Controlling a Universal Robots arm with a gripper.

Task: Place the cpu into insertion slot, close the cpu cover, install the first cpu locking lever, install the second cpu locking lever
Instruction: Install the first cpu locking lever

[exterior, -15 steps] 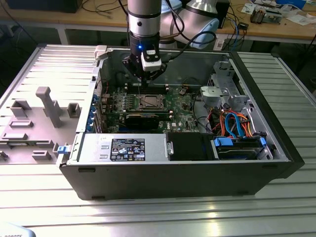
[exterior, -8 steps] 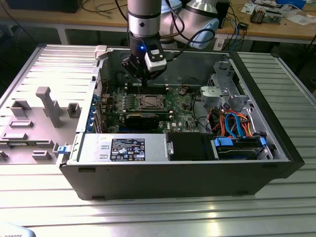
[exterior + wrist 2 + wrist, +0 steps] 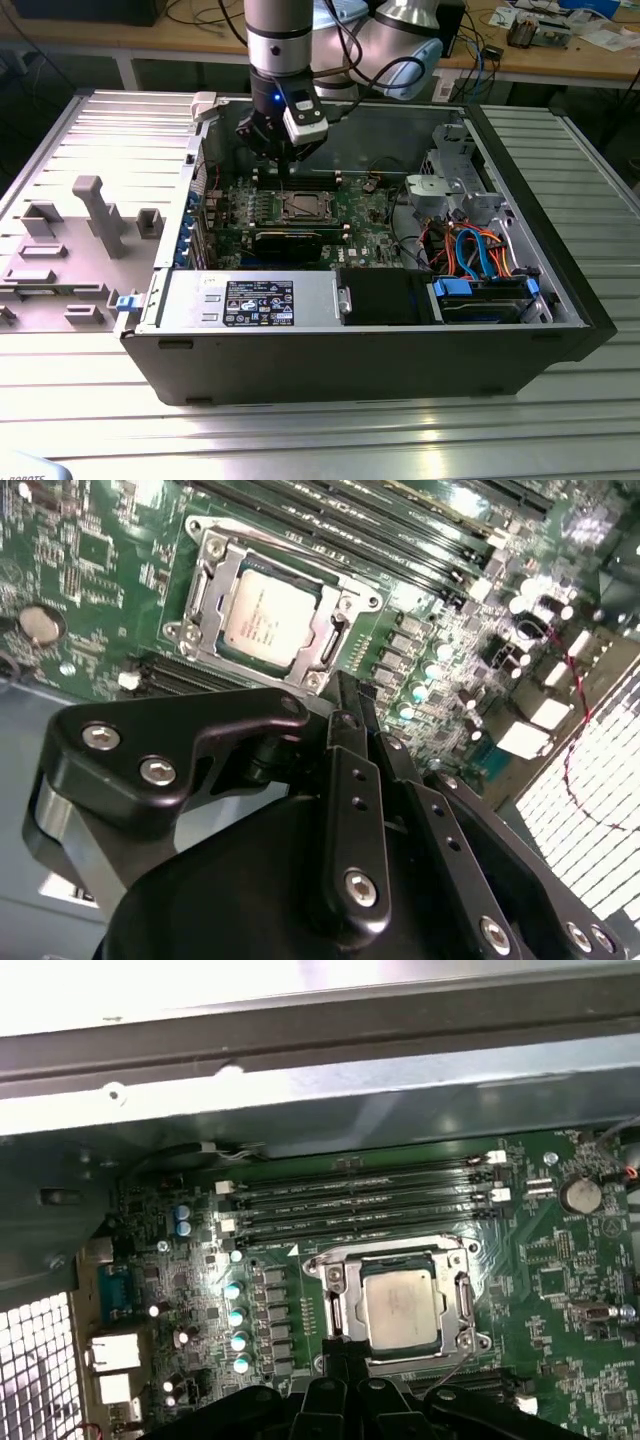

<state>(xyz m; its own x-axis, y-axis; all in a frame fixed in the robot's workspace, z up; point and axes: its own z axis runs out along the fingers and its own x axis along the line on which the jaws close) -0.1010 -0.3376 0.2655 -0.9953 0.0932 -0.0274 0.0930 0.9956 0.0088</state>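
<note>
Jaws pinched together on nothing hang just over an edge of the insertion slot point(image 3: 290, 540), where the cpu point(image 3: 268, 620) sits framed by the flat-lying cpu cover point(image 3: 345, 1305), on the green motherboard point(image 3: 370, 215) just left of centre in the exterior view.

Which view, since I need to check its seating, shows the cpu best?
The second wrist view: the cpu sits in the insertion slot, close and unobstructed. The first wrist view shows it whole too, but smaller. The exterior view shows a small pale square.
</note>
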